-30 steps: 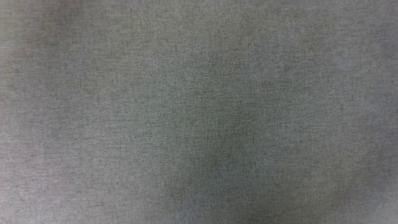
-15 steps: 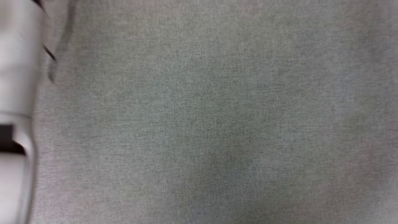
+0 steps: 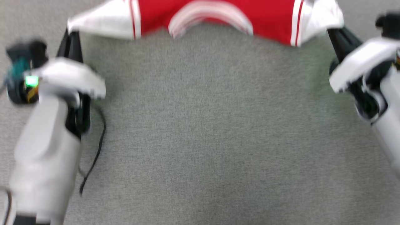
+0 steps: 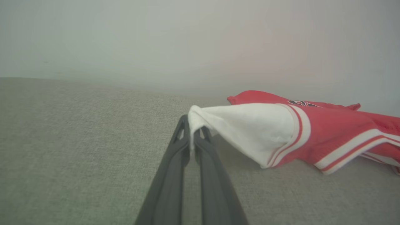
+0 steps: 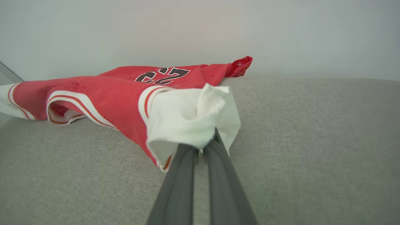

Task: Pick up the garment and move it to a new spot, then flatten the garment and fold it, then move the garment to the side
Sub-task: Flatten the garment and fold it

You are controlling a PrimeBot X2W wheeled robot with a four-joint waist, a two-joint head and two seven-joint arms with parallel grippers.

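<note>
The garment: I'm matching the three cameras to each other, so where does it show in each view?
Head view: the garment spans the top edge, between left gripper and right gripper.
Left wrist view: right of centre, white sleeve pinched at the gripper's tips.
Right wrist view: left and centre, white sleeve bunched over the tips.
Shared landmark: the striped neck trim.

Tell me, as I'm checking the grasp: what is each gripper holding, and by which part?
Both hold the garment: the left gripper pinches the tip of one white sleeve, the right gripper the bunched end of the other.
</note>
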